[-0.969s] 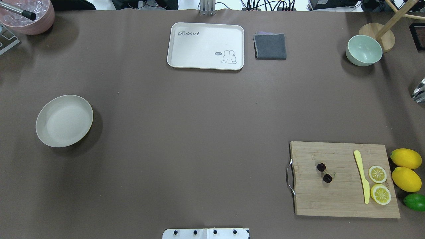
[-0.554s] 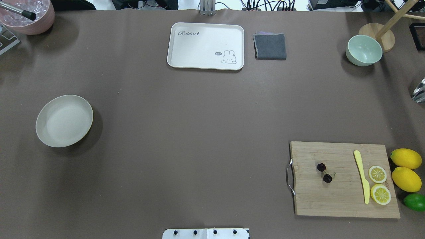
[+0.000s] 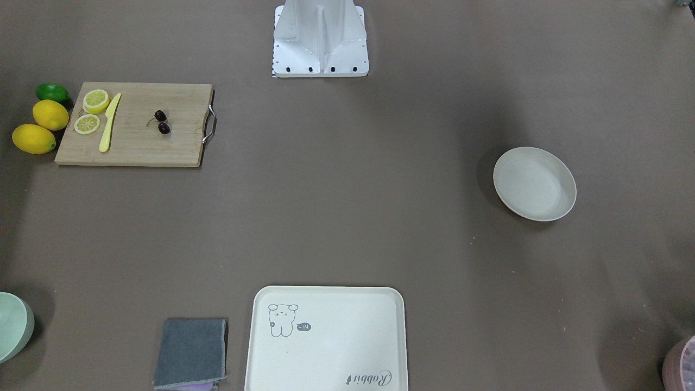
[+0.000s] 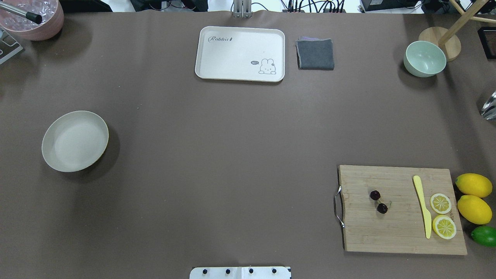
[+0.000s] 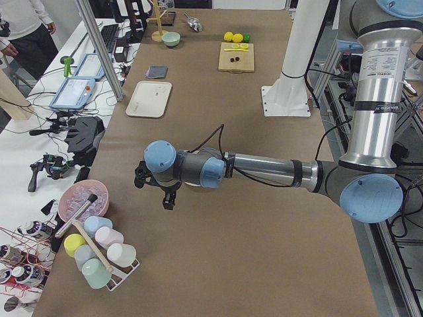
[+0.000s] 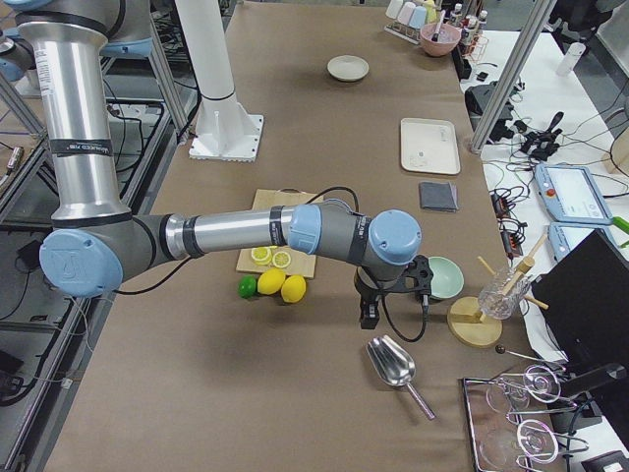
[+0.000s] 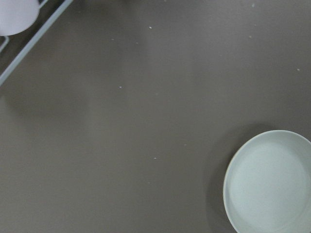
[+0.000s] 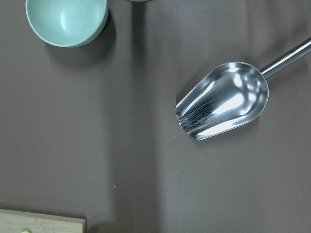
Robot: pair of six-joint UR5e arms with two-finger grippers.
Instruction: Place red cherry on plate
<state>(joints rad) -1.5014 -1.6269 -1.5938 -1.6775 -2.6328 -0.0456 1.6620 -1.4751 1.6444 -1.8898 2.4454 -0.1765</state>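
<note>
Overhead exterior: the red cherry (image 4: pixel 378 201) lies on the cutting board (image 4: pixel 391 232), well apart from the plate (image 4: pixel 74 141). Whether the right hand (image 6: pixel 396 303) or left hand (image 5: pixel 153 191) is spread, I cannot tell. Best approach squarely from above, pinching gently.

Overhead and front cameras look down from opposite sides, both catching the plate (image 4: pixel 74 141). Two more watch from the ends of the table (image 4: pixel 232 155); wrist cameras look straight down, close.

Rectangular wooden cutting board (image 4: pixel 387 232): matt, grained; round cream plate (image 4: pixel 74 141): matt; dark maroon cherry pair (image 4: pixel 382 208): glossy; silver metal scoop (image 8: pixel 223 99): mirror-polished.
</note>
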